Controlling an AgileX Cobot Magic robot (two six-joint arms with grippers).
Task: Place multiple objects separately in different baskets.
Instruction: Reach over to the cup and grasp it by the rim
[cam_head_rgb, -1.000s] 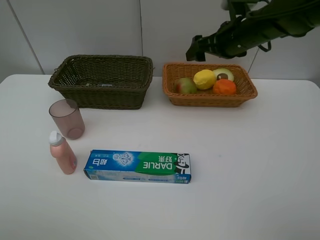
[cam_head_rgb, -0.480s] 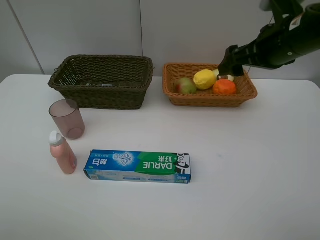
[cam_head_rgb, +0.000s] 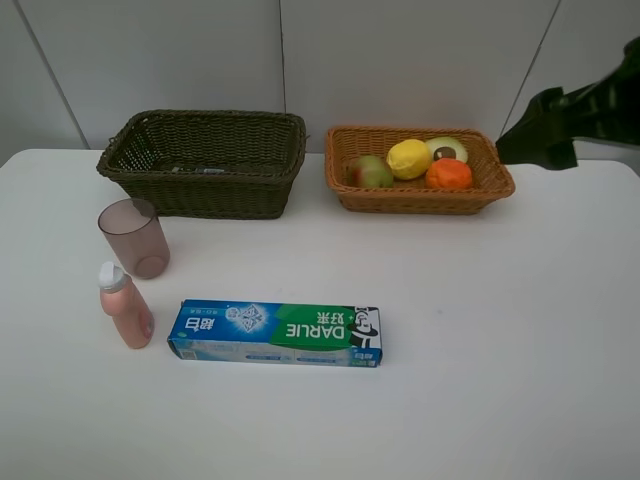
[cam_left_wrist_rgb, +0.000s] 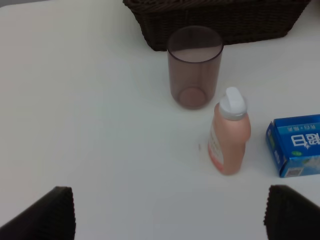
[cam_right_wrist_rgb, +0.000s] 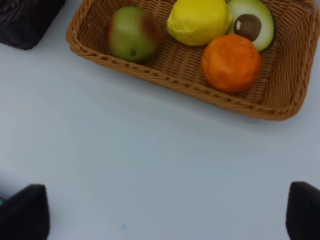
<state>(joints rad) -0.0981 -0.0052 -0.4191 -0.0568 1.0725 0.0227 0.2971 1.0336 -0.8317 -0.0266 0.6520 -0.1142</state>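
- Hovering over the table (cam_left_wrist_rgb: 75, 125), the left gripper (cam_left_wrist_rgb: 172, 217) is spread wide and empty, with nothing between its two fingertips.
- Likely next pick, as I judge it: the pink white-capped bottle (cam_left_wrist_rgb: 229, 135). It stands upright near the mauve cup (cam_left_wrist_rgb: 194, 65) and the DARLIE toothpaste box (cam_left_wrist_rgb: 297, 145), touching neither.
- To do it well, descend straight, straddle the body below the cap, then close. A slanted approach could tip the bottle or nudge the cup.
- The right gripper (cam_right_wrist_rgb: 162, 212) is likewise spread and empty, raised just beyond the end of the light tan basket (cam_head_rgb: 420, 200).
- That basket holds a pear (cam_head_rgb: 370, 171), a lemon (cam_head_rgb: 409, 158), a halved avocado (cam_head_rgb: 447, 149) and an orange (cam_head_rgb: 449, 174), all close together.
- The dark brown-green basket (cam_head_rgb: 200, 195) sits behind the cup. A dim shape lies on its floor, too unclear to name.
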